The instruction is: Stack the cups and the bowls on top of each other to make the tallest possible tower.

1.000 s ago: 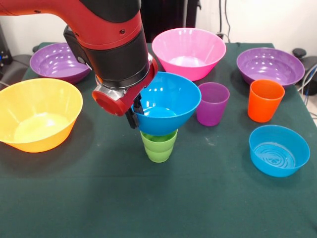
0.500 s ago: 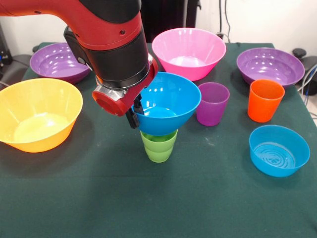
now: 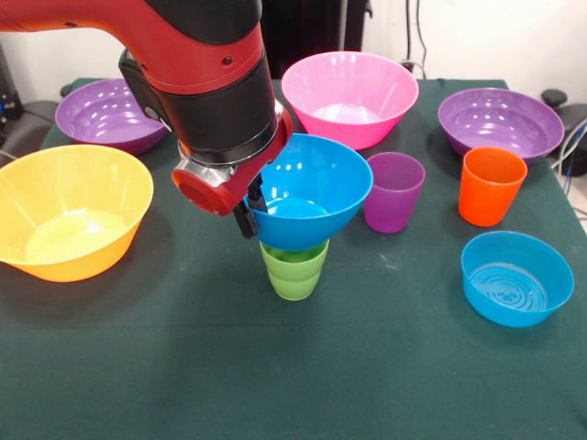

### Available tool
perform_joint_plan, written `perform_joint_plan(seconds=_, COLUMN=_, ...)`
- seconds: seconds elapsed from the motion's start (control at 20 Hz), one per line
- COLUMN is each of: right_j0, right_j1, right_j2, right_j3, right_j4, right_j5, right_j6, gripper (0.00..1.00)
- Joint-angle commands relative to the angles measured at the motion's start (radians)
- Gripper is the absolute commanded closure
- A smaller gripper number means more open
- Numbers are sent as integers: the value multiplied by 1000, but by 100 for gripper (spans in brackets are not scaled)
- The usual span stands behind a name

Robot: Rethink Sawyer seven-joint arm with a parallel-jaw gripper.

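Note:
A medium blue bowl (image 3: 312, 188) is held just above the mouth of the green stepped cup (image 3: 293, 270) at the table's middle, not yet forming a two-piece tower. My gripper (image 3: 249, 209) clamps the bowl's left rim, with one black finger (image 3: 244, 220) showing outside the wall and the other inside. The purple cup (image 3: 393, 192) stands just right of the bowl. Farther right is the orange cup (image 3: 491, 186).
A large yellow-orange bowl (image 3: 69, 211) sits at the left, a pink bowl (image 3: 348, 96) at the back centre, and purple bowls at back left (image 3: 105, 115) and back right (image 3: 500, 122). A small shallow blue bowl (image 3: 516, 278) lies front right on the green cloth (image 3: 275, 376).

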Motion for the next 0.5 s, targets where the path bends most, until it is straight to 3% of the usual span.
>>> perform_joint_plan(seconds=0.05, right_j0=15, right_j1=35, right_j2=43, right_j3=28, right_j4=-35, right_j5=-70, right_j6=-91, gripper=100)
perform_joint_plan(seconds=0.5, right_j0=17, right_j1=38, right_j2=42, right_j3=28, right_j4=-36, right_j5=-78, right_j6=-93, gripper=100)
